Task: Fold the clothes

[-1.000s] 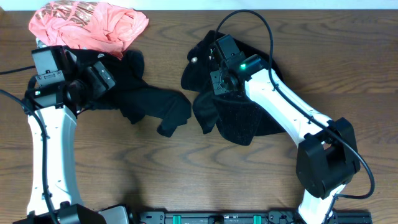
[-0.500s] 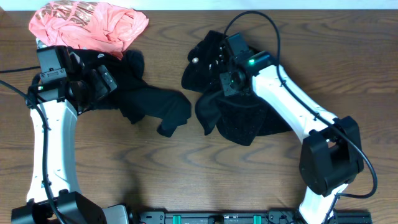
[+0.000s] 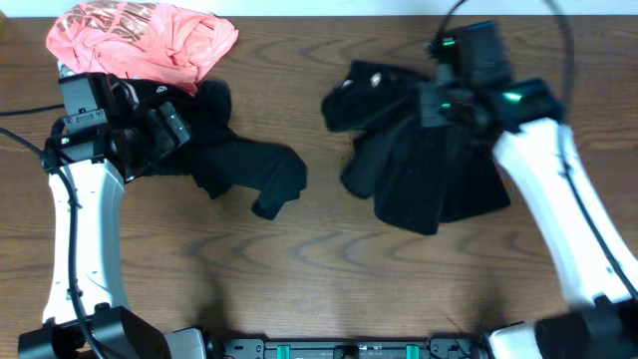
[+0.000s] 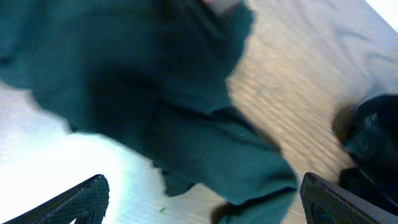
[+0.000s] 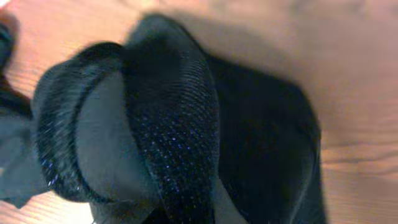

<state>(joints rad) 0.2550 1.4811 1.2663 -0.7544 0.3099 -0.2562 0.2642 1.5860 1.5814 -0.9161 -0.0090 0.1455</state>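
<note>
Rightward, toward 2 o'clock, is where the right arm (image 3: 558, 199) has swung in the last second, carrying the speckled garment (image 3: 429, 170) away from the centre, while the left arm (image 3: 80, 229) has barely shifted. At 10 o'clock the coral-pink shirt (image 3: 140, 40) lies bunched against the far edge of the bench (image 3: 319, 279), its lower hem overlapped by the left arm's wrist. That arm reaches up from 7 o'clock, bent at the wrist, with the left fingers (image 3: 167, 125) spread wide above the smooth black top (image 3: 239, 165), gripping nothing. That top sprawls at 9 to 10 o'clock, one sleeve trailing toward the centre. A strip of bare wood separates it from the speckled garment, and the whole near half of the bench around 6 o'clock lies open. The right arm stretches up from 4 o'clock, the right fingers (image 3: 439, 100) pressed together, pinching a fold of the speckled garment, which hangs crumpled below them. Three garments, two arms.
</note>
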